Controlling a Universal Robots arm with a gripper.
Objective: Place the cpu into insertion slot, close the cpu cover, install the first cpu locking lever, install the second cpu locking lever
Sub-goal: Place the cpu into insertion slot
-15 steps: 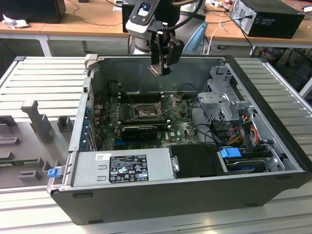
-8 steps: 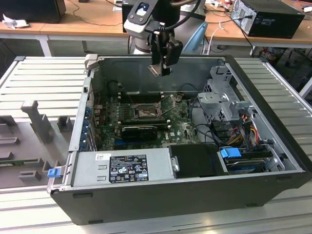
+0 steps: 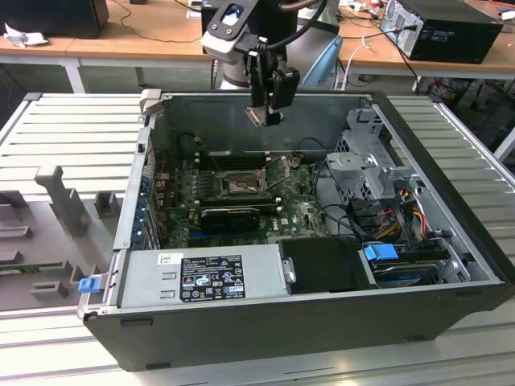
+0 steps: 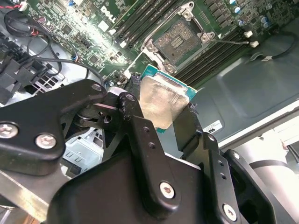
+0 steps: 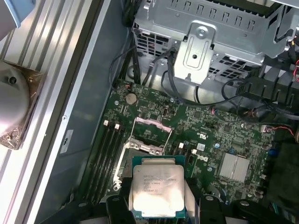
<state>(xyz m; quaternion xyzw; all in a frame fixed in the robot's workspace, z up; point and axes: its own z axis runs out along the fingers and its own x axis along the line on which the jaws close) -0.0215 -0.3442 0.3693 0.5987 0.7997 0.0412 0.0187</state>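
Workshop desks with cables and boxed equipment run along the back of the exterior view. A ribbed grey metal surface (image 3: 64, 129) carries an open computer case (image 3: 282, 326) lying on its side.

Item 1, gripper (image 3: 264, 115): it hangs over the far end of the case, at 12 o'clock from the insertion slot (image 3: 239, 186). Its black fingers (image 4: 142, 135) are clamped on two opposite edges of the cpu (image 4: 163, 105).

Item 2, cpu: small flat square chip. It has a pale silver-beige metal lid with stepped edges, seated on a green board that shows as a thin rim all round. The first wrist view shows faint print on the lid. The lid catches a bright glare in the second wrist view. It is held in the air, well apart from the slot.

Item 3, insertion slot: square dark socket with a metal rim, near the middle of the green motherboard (image 5: 210, 135), with long black memory slots (image 5: 105, 149) along its sides. Its contact field lies bare.

Item 4, cpu cover (image 5: 152, 122): thin windowed frame, raised off the socket.

Item 5, surroundings: the power supply (image 3: 209, 277) sits at 6 o'clock from the slot and the grey drive cage (image 3: 366, 157) at 3 o'clock.
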